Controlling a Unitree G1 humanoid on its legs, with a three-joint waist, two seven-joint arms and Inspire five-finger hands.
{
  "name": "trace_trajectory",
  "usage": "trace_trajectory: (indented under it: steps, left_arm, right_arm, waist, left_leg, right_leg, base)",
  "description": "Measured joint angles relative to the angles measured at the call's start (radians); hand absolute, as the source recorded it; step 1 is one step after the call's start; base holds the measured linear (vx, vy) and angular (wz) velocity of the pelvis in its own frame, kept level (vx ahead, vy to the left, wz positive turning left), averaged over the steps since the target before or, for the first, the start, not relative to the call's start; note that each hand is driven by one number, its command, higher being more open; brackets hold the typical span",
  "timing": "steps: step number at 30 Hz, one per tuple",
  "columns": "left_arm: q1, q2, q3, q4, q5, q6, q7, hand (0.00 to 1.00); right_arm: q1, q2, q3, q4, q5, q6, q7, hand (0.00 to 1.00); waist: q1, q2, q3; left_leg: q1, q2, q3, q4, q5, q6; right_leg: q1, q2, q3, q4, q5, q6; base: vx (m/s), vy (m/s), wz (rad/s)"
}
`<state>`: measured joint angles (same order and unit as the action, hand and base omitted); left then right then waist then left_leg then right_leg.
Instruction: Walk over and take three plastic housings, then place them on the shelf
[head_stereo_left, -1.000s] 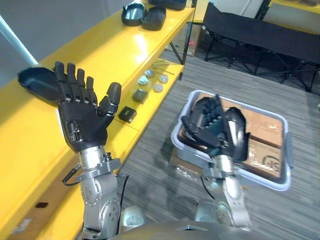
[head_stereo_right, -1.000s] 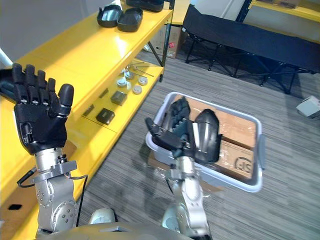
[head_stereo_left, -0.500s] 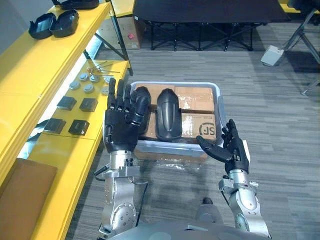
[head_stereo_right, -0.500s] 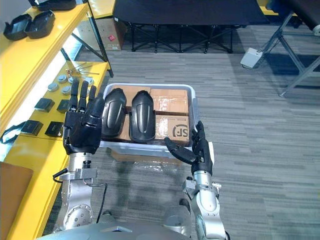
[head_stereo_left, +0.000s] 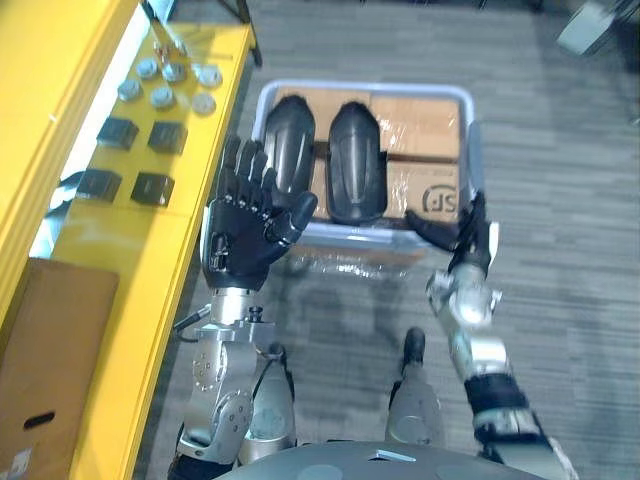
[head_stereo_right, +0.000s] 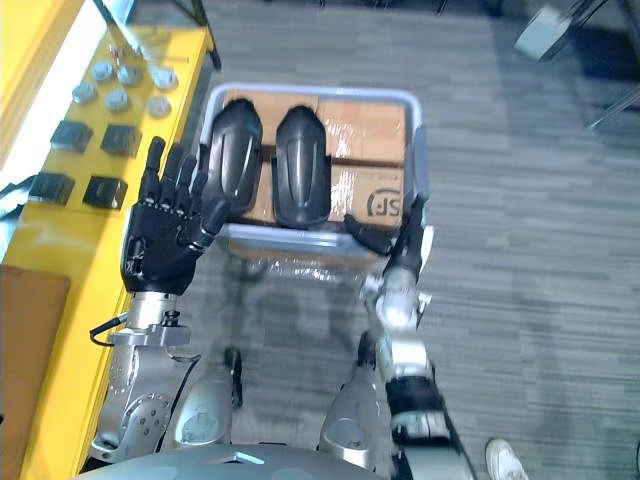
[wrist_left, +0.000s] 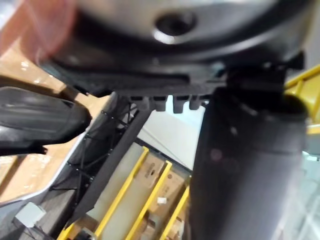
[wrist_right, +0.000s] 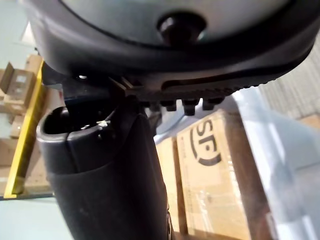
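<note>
Two glossy black oval plastic housings (head_stereo_left: 357, 178) lie side by side in a pale grey plastic bin (head_stereo_left: 470, 120), their long axes running away from the robot. The right hand (head_stereo_left: 466, 243), fingers straight and empty, sits low by the bin's near right corner and seems the nearer one. The left hand (head_stereo_left: 243, 238) is raised, spread wide and empty.

In a pale grey plastic bin (head_stereo_left: 362, 88), the left black domed plastic housing (head_stereo_left: 289, 150) and the right black domed plastic housing (head_stereo_left: 357, 175) lie side by side on brown cardboard boxes (head_stereo_left: 428, 125). The left hand (head_stereo_left: 240, 240) is raised with fingers spread before the bin's near corner. The right hand (head_stereo_left: 462, 236), fingers straight, is at its near rim. A yellow metal shelf (head_stereo_left: 150, 265) runs alongside
</note>
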<state>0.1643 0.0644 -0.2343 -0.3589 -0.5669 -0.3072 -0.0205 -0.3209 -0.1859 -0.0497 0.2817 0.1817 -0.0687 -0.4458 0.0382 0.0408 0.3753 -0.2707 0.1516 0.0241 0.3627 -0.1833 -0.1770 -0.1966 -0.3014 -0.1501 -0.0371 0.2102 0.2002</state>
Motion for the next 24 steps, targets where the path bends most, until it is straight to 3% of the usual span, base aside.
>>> trace_trajectory:
  steps: [5,9,14,17,24]
  left_arm:
    - [-0.017,-0.024,-0.049,0.063,0.035,0.030,-0.001,1.00]
    - [-0.075,0.002,-0.043,0.236,0.216,0.037,0.104,1.00]
    - [-0.071,0.015,-0.023,0.376,0.263,0.069,0.192,1.00]
    - [-0.055,0.015,-0.020,0.400,0.263,0.069,0.197,1.00]
    - [-0.039,0.011,-0.031,0.430,0.241,0.054,0.169,1.00]
  right_arm:
    - [-0.152,-0.099,-0.023,0.096,-0.011,0.024,0.000,1.00]
    - [-0.240,-0.151,-0.017,0.192,-0.009,0.042,0.053,1.00]
    - [-0.360,-0.229,0.002,0.290,-0.009,0.045,0.111,1.00]
    - [-0.410,-0.285,0.034,0.328,-0.011,0.062,0.142,1.00]
    - [-0.505,-0.307,0.102,0.417,-0.019,0.099,0.192,1.00]
  waist:
    - [0.017,0.010,0.021]
    - [0.046,-0.002,0.043]
    - [0.076,0.005,0.094]
    - [0.097,0.025,0.114]
    - [0.111,0.027,0.114]
  left_leg:
    - [-0.019,0.004,-0.033,-0.021,0.017,-0.007]
    - [-0.038,0.003,-0.041,-0.013,0.016,-0.008]
    - [-0.074,0.001,-0.071,0.012,0.016,-0.009]
    - [-0.076,0.001,-0.080,0.020,0.016,-0.008]
    - [-0.104,0.000,-0.092,0.037,0.020,-0.007]
  right_leg:
    - [-0.011,0.011,-0.016,0.000,0.002,-0.002]
    - [-0.023,0.011,-0.021,0.002,0.002,-0.002]
    - [-0.040,0.011,-0.042,0.023,0.000,-0.004]
    - [-0.047,0.009,-0.050,0.054,-0.004,-0.008]
    - [-0.060,0.007,-0.067,0.059,-0.005,-0.008]
  base:
    - [0.03,-0.023,0.12]
    - [0.01,0.007,0.05]
    - [-0.02,0.008,0.11]
    - [-0.03,0.011,0.08]
    - [-0.01,0.002,0.03]
